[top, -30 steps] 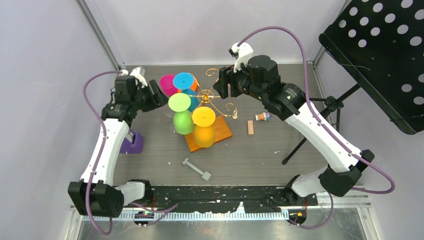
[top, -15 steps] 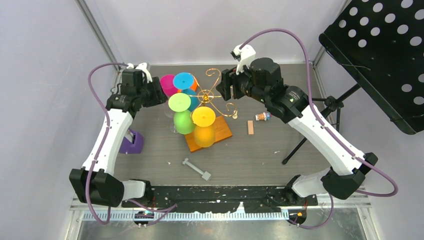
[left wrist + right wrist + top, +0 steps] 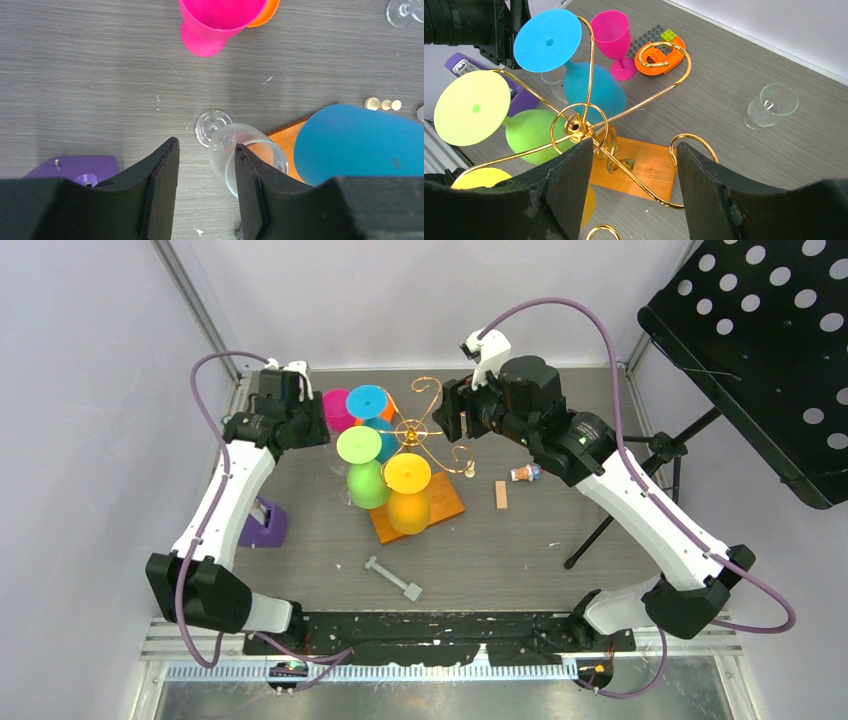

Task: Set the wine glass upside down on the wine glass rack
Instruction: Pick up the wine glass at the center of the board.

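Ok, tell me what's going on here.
The left claw hangs open over a clear wine glass on the table beside the rack, the stem showing between its fingers, not gripped yet. The right claw hovers open above the rack's hub. A blue glass, a green glass and a yellow glass already hang upside down on the rack. A pink glass stands on the table.

Ahead of my right gripper [image 3: 634, 145] I see the gold rack [image 3: 589, 125], orange base [image 3: 644, 170], 3 colours hung (blue glass [image 3: 594, 95], lime glass [image 3: 531, 135], yellow glass [image 3: 408, 473]); by my left gripper [image 3: 206, 145], a clear glass [image 3: 250, 160].
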Controlling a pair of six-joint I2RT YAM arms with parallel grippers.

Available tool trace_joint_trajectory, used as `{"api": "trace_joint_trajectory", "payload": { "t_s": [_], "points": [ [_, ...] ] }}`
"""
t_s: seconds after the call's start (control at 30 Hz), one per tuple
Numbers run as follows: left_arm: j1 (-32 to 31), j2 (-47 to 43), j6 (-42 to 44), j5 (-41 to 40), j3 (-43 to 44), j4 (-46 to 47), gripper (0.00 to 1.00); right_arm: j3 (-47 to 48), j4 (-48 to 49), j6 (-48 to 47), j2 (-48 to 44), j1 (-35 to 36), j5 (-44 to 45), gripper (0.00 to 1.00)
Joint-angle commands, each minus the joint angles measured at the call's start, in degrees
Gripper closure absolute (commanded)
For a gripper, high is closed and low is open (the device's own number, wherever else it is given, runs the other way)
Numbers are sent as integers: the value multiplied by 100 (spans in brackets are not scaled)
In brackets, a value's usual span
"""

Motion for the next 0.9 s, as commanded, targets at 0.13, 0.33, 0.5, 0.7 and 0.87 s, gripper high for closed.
{"api": "trace_joint_trajectory", "payload": {
  "t_s": [0.13,0.33,0.5,0.7,0.87],
  "points": [
    [-275,292,299,-395,439,-154,59,45,184,-155,-158,-2,143,31],
    [-422,402,362,-515,432,-189,63,26,160,-180,-157,0,162,31],
    [-532,463,480,-697,420,-268,68,18,149,-188,-146,-2,155,31],
    [-638,453,603,-931,383,-373,75,5,143,-170,-142,-4,143,31],
    [-652,460,692,-1049,354,-419,79,-16,152,-165,-143,-2,124,31]
  ]
}}
